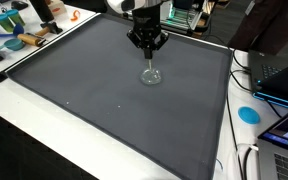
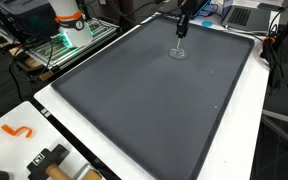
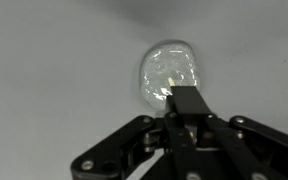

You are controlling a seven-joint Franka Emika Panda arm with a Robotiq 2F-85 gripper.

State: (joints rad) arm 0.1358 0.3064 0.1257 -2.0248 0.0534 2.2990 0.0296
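Observation:
A clear, glass-like blob rests on the dark grey mat (image 1: 104,110), toward its far side. In both exterior views my gripper (image 1: 147,48) hangs straight down over it, fingers drawn together around a thin pale stick. From the other exterior camera the clear object (image 2: 178,53) lies just under the gripper (image 2: 182,27). The wrist view shows the rounded clear object (image 3: 169,72) just beyond the gripper (image 3: 187,112), whose black fingers (image 3: 189,100) are pressed close together. The grip point itself is hidden by the fingers.
The mat (image 2: 144,110) sits on a white table (image 1: 44,130). A blue disc (image 1: 248,114) and laptops (image 1: 282,78) lie off one side of the mat. Assorted small items (image 1: 22,35) crowd a far corner. An orange hook (image 2: 17,131) and a black tool (image 2: 46,158) lie on the near white edge.

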